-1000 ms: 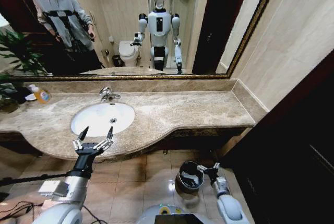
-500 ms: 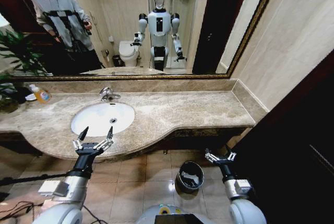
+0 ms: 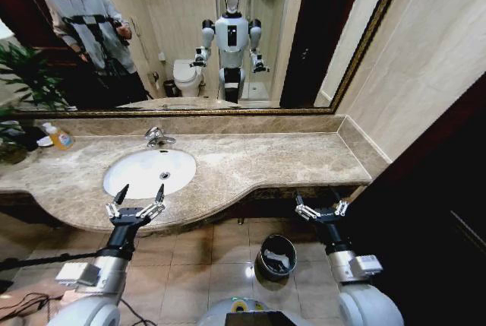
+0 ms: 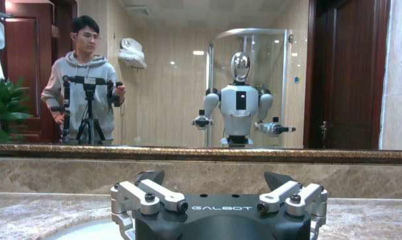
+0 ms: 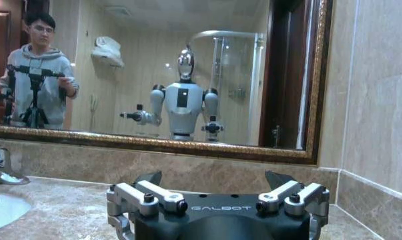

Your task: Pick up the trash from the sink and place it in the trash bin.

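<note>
Marble surface [image 3: 288, 160] carries the sink [image 3: 149, 172] toward its left end. Left hand [image 3: 135, 204], wide open and empty, hovers at the sink's front rim, nearer than right hand [image 3: 320, 210], also open and empty, above the trash bin [image 3: 277, 256] on the floor. No trash discernible in the sink.

The robot holds both arms out in front of its body, at about the same height. The left gripper [image 3: 137, 203] is at the front edge of the sink [image 3: 149, 172], with its fingers spread wide and holding nothing. The right gripper [image 3: 320, 208] is far over on the other side of the sink, also with its fingers spread wide and nothing in them.
</note>
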Controlling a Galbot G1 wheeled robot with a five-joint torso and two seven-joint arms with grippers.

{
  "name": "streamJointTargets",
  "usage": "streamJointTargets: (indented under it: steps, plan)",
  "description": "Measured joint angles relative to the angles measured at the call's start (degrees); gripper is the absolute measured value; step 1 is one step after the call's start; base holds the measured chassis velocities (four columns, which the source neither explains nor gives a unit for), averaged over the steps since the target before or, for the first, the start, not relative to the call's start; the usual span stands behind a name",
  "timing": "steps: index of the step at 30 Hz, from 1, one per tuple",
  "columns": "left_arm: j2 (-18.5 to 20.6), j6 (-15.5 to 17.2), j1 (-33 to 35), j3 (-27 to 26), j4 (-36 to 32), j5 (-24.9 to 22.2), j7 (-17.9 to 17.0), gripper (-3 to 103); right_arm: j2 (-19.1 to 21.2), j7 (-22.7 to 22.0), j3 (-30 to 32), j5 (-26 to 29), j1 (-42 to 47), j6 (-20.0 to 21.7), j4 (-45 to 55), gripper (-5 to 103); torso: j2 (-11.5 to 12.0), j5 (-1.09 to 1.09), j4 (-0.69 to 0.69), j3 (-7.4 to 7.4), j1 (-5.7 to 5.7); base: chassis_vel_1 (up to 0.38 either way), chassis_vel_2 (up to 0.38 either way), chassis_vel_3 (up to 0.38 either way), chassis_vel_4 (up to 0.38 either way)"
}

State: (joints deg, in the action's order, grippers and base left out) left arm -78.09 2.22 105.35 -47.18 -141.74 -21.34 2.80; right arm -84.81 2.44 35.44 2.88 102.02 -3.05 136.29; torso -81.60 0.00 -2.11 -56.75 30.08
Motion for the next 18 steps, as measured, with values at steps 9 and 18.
streamJointTargets:
  steps: [9,18]
  plan:
    - [0.0,0.0,0.0,0.0,0.0,0.0,0.0,100,-0.1,-0.1,-0.1,-0.6,-0.1,1.4,-0.1,100,0.0,0.0,0.0,0.0,0.0,0.0,0.0,0.0,0.0]
    - [0.0,0.0,0.0,0.0,0.0,0.0,0.0,100,-0.1,-0.1,-0.1,-0.6,-0.1,1.4,-0.3,100,0.0,0.0,0.0,0.0,0.0,0.0,0.0,0.0,0.0]
